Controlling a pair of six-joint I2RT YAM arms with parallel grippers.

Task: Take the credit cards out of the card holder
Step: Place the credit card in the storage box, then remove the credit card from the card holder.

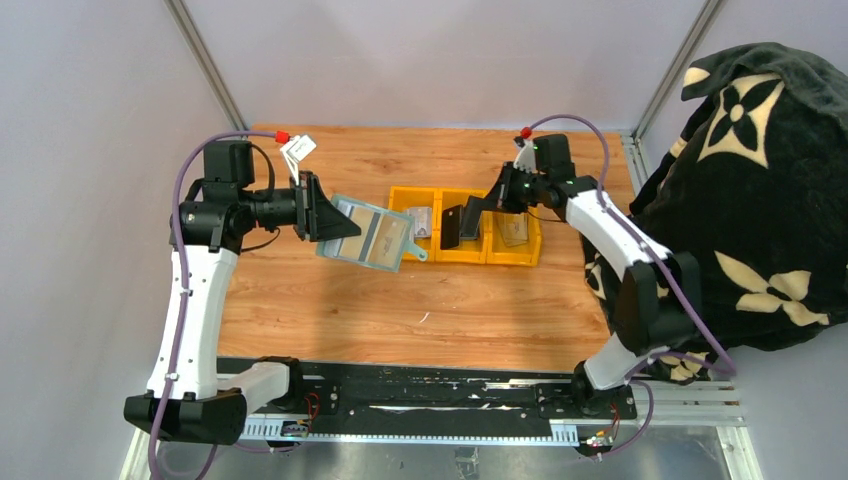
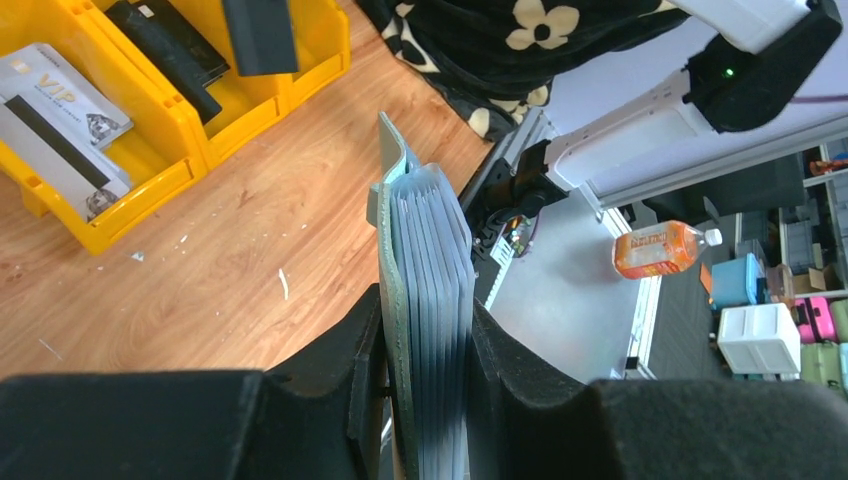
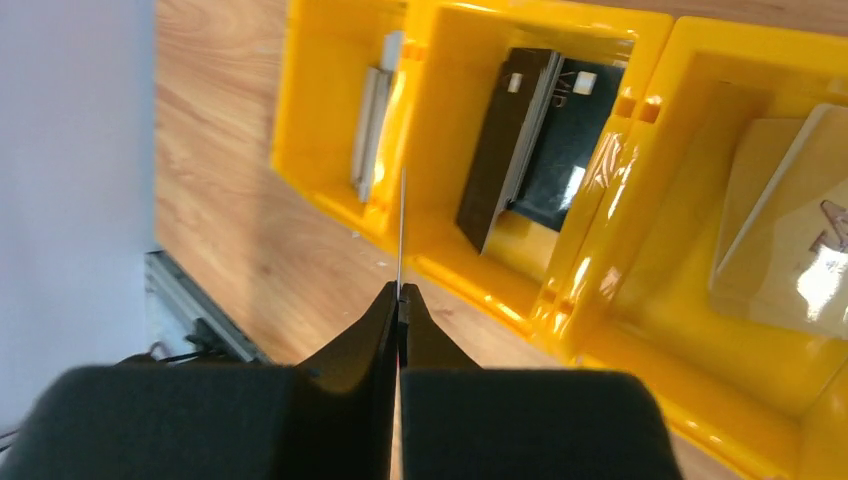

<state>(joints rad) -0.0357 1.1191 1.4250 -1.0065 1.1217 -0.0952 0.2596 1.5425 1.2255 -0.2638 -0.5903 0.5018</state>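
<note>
My left gripper is shut on the pale green card holder and holds it above the table, left of the yellow bin. In the left wrist view the card holder stands edge-on between the fingers, its pockets fanned. My right gripper is shut on a black credit card hanging over the bin's middle compartment. The right wrist view shows that card as a thin edge rising from the shut gripper. More credit cards lie in the bin: silver, black and tan.
The yellow three-compartment bin sits at the middle back of the wooden table. A dark flowered blanket is heaped at the table's right edge, close behind the right arm. Metal frame posts rise at the back corners.
</note>
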